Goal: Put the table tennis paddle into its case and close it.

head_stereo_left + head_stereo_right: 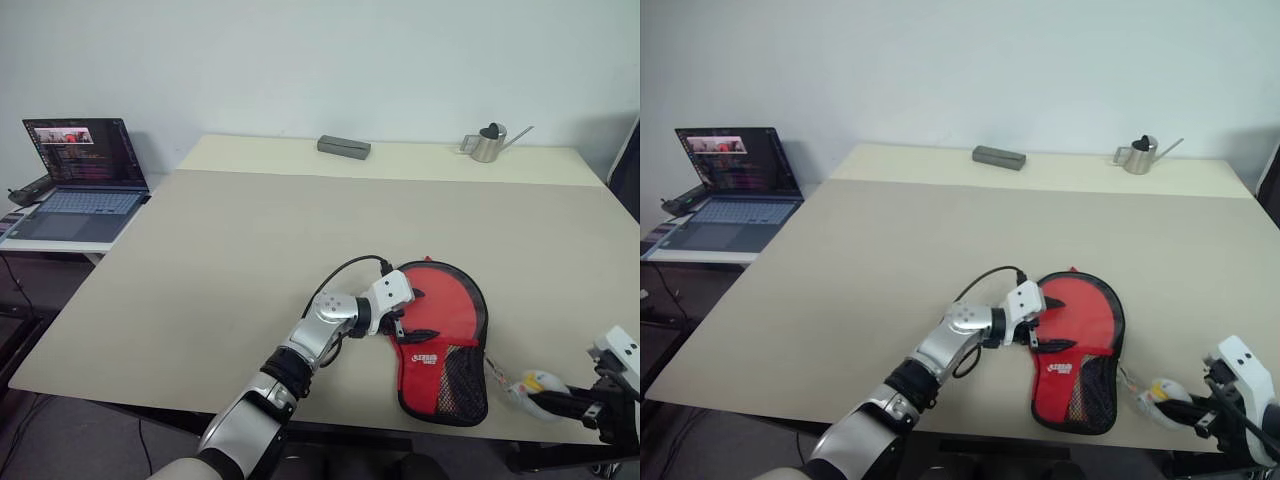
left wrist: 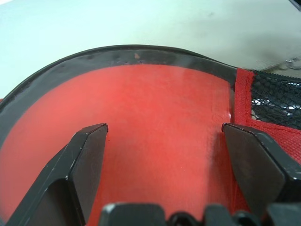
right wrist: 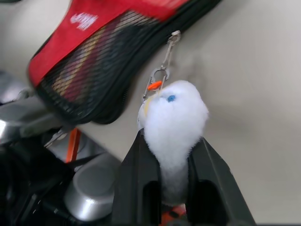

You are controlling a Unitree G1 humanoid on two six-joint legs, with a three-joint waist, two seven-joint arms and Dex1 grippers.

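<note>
The case [image 1: 445, 320] lies flat near the table's front edge, red face up, with a white logo and a black mesh pocket [image 1: 462, 380] at its near end. My left gripper [image 1: 399, 323] stands open at the case's left side, its fingers [image 2: 89, 146] spread over the red fabric [image 2: 160, 108]. A white fluffy zipper charm [image 3: 174, 117] hangs by a short chain from the case's right edge. My right gripper [image 3: 171, 141] is shut on this charm [image 1: 530, 384], just right of the case at the table's front edge. The paddle is hidden.
An open laptop [image 1: 80, 180] sits on a side table at the left. A grey rectangular box [image 1: 343, 147] and a small metal watering can [image 1: 488, 143] stand at the far edge of the table [image 1: 200, 260]. The case lies close to the front edge.
</note>
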